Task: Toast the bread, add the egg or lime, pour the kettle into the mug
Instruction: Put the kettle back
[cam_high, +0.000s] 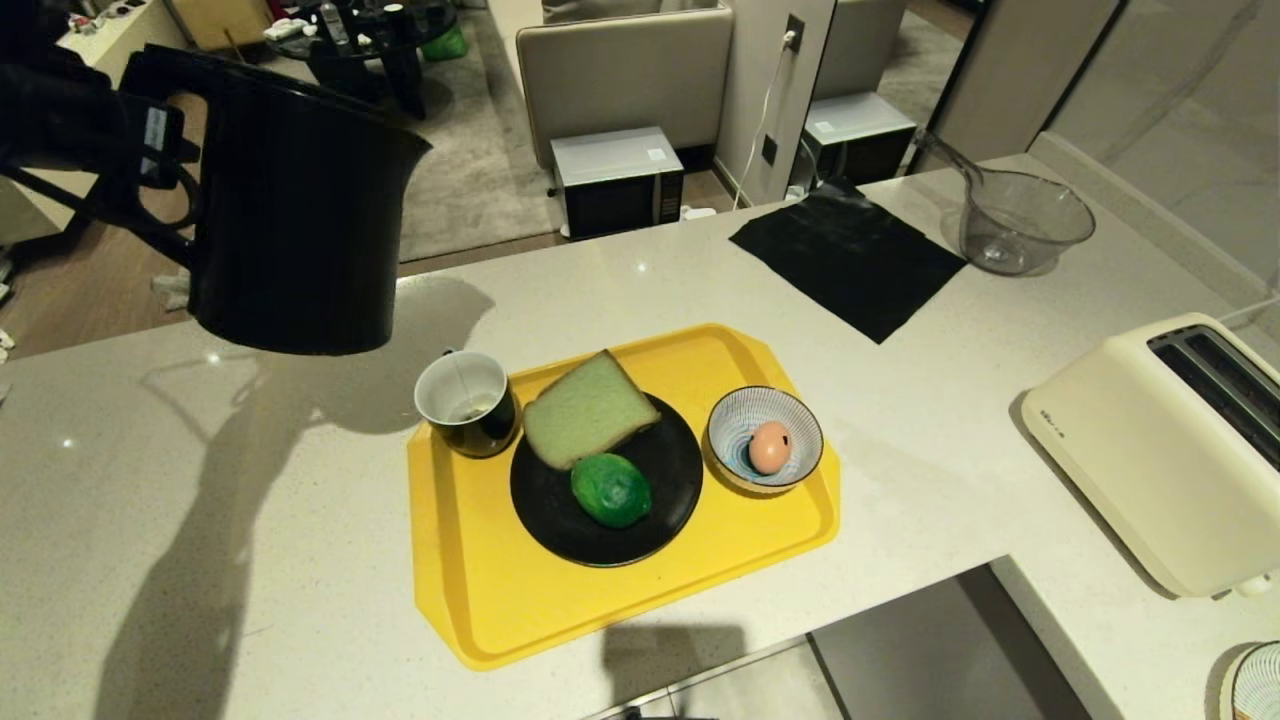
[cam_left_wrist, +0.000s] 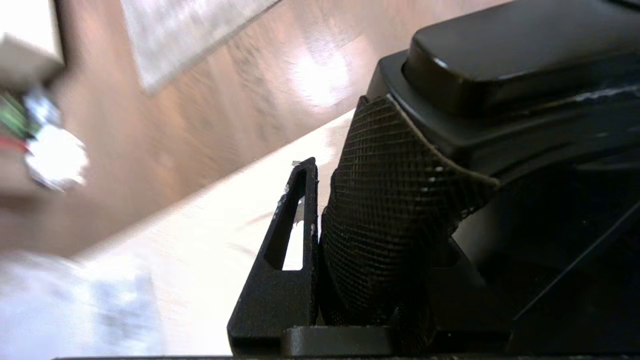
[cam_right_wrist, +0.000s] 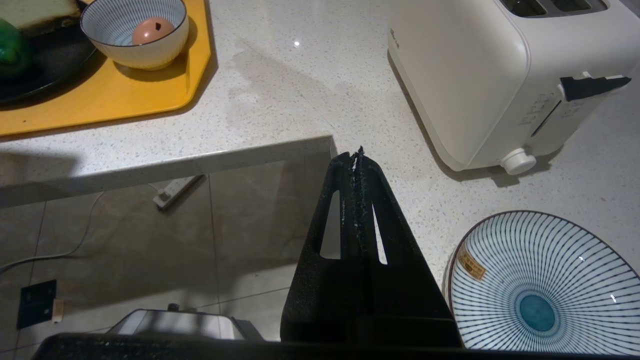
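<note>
The black kettle (cam_high: 300, 220) hangs in the air above the counter's left side, up and to the left of the mug (cam_high: 467, 403), with its spout turned toward the mug. My left gripper (cam_high: 160, 150) is shut on the kettle's mesh-wrapped handle (cam_left_wrist: 400, 200). The mug stands on the yellow tray (cam_high: 480, 590). Beside it, a black plate (cam_high: 670, 500) carries the pale green bread (cam_high: 585, 408) and the lime (cam_high: 611, 489). An egg (cam_high: 768, 447) lies in a striped bowl (cam_high: 735, 420) on the tray's right. My right gripper (cam_right_wrist: 356, 155) is shut and empty, off the counter's front edge.
A cream toaster (cam_high: 1150, 450) stands on the counter's right wing, with a striped plate (cam_right_wrist: 540, 290) near it. A black cloth (cam_high: 850, 255) and a glass bowl (cam_high: 1025, 220) lie at the back right. The counter has an inner corner (cam_right_wrist: 330, 142) in front of me.
</note>
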